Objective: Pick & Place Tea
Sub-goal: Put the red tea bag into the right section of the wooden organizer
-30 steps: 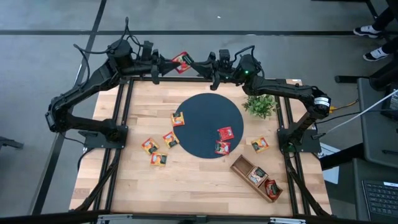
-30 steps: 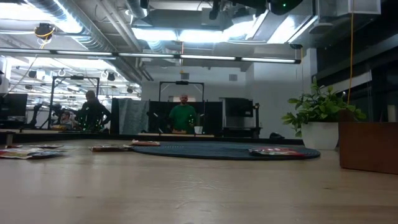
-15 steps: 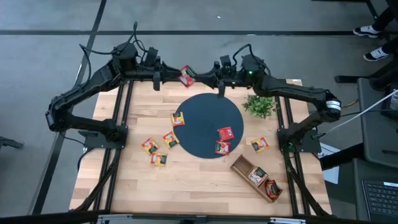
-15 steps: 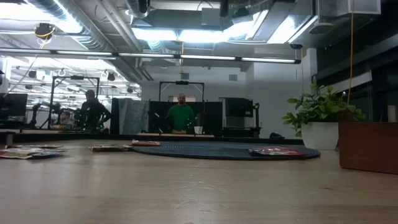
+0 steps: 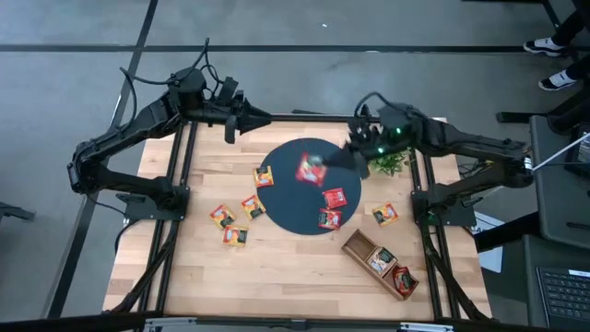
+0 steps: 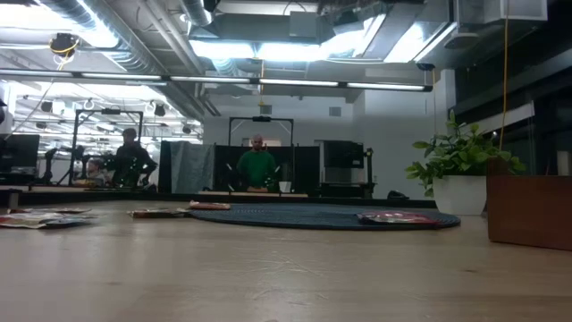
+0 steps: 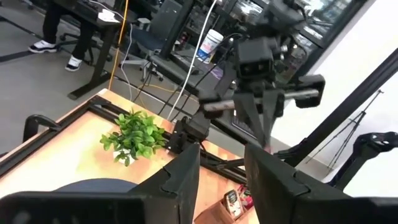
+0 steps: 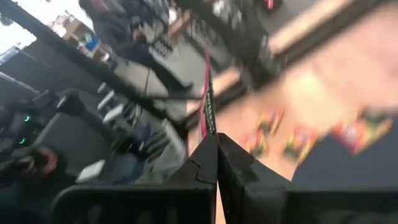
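Note:
A red tea packet (image 5: pixel 310 170) hangs above the dark round mat (image 5: pixel 295 207), with my right gripper (image 5: pixel 324 165) shut on it; the right wrist view shows it edge-on (image 8: pixel 208 106). My left gripper (image 5: pixel 265 117) stands open over the table's far edge, nothing between its fingers (image 7: pixel 222 168). Three more packets lie flat on the mat (image 5: pixel 265 175) (image 5: pixel 334 196) (image 5: pixel 329 219). Several lie on the wood, left of the mat (image 5: pixel 221 215) (image 5: pixel 235 236) and one to its right (image 5: pixel 384 214). My right gripper pinches the red packet between its two fingers by one edge (image 8: pixel 210 132). The fingers reach in from the table's right side, slanting slightly down. The packet sticks out past the fingertips, lifted clear above the mat.
A small green plant (image 5: pixel 385 155) stands at the mat's far right, just under the right arm. A brown wooden tray (image 5: pixel 380 263) with packets in it lies near the right front. People stand in the room beyond the table (image 6: pixel 256 168).
My left gripper held the red packet above the far edge and has let it go. My right gripper took hold of it there, turned, and has swung it toward the near edge, out over the mat. The left gripper stays near the far edge.

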Tool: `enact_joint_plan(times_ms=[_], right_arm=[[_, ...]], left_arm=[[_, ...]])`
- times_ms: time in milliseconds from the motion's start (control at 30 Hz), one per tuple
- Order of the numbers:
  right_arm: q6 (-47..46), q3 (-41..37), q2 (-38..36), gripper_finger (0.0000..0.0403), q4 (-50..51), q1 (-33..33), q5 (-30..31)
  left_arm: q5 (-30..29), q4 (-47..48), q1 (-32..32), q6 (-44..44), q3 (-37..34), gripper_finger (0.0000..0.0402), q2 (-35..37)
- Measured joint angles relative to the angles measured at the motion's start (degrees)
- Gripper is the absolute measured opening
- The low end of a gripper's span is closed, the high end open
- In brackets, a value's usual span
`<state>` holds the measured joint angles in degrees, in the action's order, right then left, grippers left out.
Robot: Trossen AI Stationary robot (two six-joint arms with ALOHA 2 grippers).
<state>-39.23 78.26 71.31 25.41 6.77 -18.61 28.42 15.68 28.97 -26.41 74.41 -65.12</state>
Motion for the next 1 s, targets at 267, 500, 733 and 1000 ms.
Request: enact_joint_plan(times_ms=[267,500,733,1000], right_arm=[[-18.22,0.0,-1.23,0.0003,17.54,-13.97,4.5],[-40.34,0.0,-0.61,0.0003,28.16,-27.18,6.99],[-57.82,0.0,0.65,0.0003,35.2,-39.56,11.14],[-83.94,-0.02,5.12,0.0002,38.78,-52.87,22.52]], left_arm=[[0.12,1.98,0.0,0.43,0.0,0.0119,0.0],[0.2,8.8,-0.03,2.32,0.0,0.0117,0.0],[0.09,13.71,-2.03,8.69,0.0,0.0118,0.0],[-0.36,11.9,-3.93,9.64,0.0,0.0114,-0.02]])
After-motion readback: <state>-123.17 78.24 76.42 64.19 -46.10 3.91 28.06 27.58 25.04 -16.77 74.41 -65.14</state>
